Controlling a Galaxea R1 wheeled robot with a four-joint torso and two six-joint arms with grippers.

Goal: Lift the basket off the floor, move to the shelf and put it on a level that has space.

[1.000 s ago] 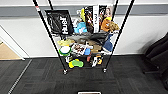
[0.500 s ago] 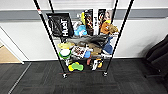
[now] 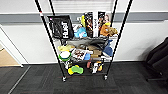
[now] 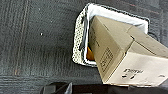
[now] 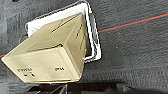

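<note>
The shelf [image 3: 49,37], a tall black wire rack on small castors, stands straight ahead against the white wall, on the dark carpet floor [image 3: 85,85]. Its posts run past the picture's upper edge. The levels I see are crowded with packets, boxes and toys. Both wrist views look down on the cream woven basket [image 4: 79,37] [image 5: 96,47] over the carpet, with a brown cardboard box [image 4: 120,50] [image 5: 55,50] lying tilted in it. Dark parts of my left gripper [image 4: 56,88] and right gripper [image 5: 60,89] sit beside the basket. Whether they grip it is hidden.
A dark chair-like shape [image 3: 157,62] stands to the right of the rack. Tan wooden flooring [image 3: 7,58] begins at the far left behind a white frame. A red line [image 5: 135,22] crosses the carpet near the basket.
The camera's view has shifted: the rack looks about as large as before, but its lowest tier and castors sit lower in the picture.
</note>
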